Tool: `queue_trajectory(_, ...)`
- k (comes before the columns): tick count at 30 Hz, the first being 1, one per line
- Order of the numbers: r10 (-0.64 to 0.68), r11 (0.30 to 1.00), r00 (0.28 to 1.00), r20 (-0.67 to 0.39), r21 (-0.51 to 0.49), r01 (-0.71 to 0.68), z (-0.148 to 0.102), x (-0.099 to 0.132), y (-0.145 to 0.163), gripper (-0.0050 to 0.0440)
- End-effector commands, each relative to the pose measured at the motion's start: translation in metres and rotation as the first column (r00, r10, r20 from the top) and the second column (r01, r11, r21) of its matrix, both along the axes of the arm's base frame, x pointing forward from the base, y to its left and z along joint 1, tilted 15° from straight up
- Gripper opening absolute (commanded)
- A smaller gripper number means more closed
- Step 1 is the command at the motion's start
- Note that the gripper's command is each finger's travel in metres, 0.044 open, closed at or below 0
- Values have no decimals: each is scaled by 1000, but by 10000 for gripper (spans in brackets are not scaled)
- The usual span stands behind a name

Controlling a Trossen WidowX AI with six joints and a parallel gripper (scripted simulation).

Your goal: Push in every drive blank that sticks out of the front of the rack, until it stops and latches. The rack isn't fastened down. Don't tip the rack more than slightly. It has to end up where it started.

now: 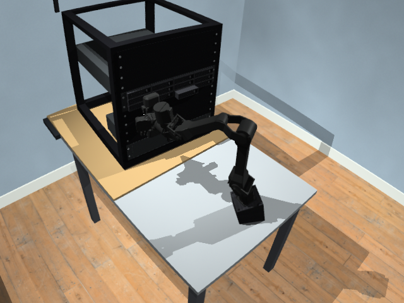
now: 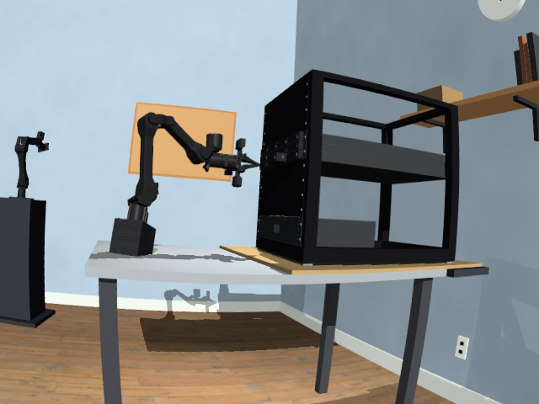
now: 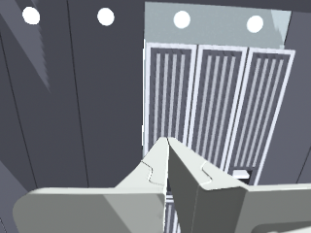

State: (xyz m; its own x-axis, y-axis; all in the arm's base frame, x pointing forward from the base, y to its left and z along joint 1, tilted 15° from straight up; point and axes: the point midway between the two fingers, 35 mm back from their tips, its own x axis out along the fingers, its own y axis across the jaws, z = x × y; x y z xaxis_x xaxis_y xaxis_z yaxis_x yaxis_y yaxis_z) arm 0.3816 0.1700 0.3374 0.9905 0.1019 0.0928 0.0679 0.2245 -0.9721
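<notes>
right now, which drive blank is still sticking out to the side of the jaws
Start at the black rack on the tan board. Partway up its front runs a band of grilled drive blanks. The one you want lies right of the arm's wrist: unlike its flush neighbours, it juts forward as a grey block.

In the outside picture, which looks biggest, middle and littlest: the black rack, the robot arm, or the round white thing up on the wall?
1. Rack, biggest.
2. Robot arm.
3. Round white thing, littlest; the picture's edge cuts it off.
</notes>
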Motion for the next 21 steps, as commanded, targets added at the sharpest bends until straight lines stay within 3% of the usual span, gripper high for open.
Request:
queue_trajectory(1,1,1000,1000,23,17,-1,12,1,-1,-50)
queue_trajectory(21,1,1000,1000,23,17,-1,13,4,-1,-50)
